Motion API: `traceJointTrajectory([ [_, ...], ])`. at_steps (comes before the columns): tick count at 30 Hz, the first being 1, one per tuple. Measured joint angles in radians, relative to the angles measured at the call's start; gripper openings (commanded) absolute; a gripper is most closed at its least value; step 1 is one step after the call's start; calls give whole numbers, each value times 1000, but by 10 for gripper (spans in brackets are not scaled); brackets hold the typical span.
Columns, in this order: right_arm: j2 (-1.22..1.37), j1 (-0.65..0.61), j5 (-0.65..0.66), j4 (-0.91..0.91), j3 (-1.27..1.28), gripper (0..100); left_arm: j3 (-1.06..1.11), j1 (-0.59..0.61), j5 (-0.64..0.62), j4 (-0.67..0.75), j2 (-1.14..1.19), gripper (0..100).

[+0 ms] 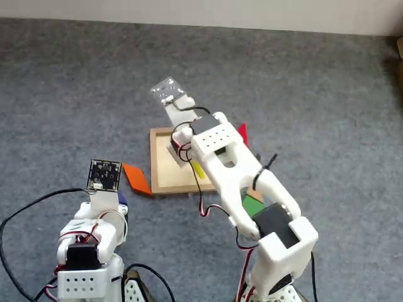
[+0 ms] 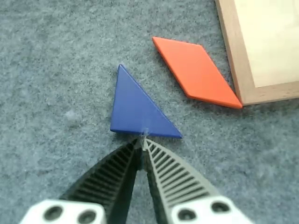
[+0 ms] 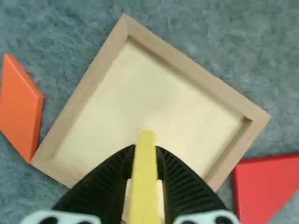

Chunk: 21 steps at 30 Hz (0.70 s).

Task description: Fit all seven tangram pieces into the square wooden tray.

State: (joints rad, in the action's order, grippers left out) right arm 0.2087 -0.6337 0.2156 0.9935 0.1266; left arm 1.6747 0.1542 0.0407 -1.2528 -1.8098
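Grey carpet covers the surface [image 2: 56, 70] and is left open around the left hand [image 2: 141, 142], which is closed, its tips touching one edge of the blue triangle [image 2: 135, 109]. Beyond that, an orange parallelogram [image 2: 196, 72] lies just beside the rim of the square wooden tray [image 2: 235, 46]. A yellow piece [image 3: 145, 186] is clamped in the right hand [image 3: 145, 150] above the tray's bare floor. A red triangle [image 3: 266, 186] lies just outside the rim.

The right gripper [image 1: 179, 151] hangs over the tray [image 1: 153, 160], a yellow piece [image 1: 198, 168] at its jaws. An orange piece [image 1: 137, 178] lies to one side of them, a red piece [image 1: 242, 133] to the other.
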Motion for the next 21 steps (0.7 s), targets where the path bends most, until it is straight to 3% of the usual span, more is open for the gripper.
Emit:
traceJointTrajectory([
  [9, 2, 0, 0, 3, -2, 156, 0, 0, 0, 0, 0, 26],
  [16, 2, 71, 0, 3, -2, 156, 0, 0, 0, 0, 0, 26],
  [21, 2, 87, 0, 89, -25, 156, 0, 0, 0, 0, 0, 26],
])
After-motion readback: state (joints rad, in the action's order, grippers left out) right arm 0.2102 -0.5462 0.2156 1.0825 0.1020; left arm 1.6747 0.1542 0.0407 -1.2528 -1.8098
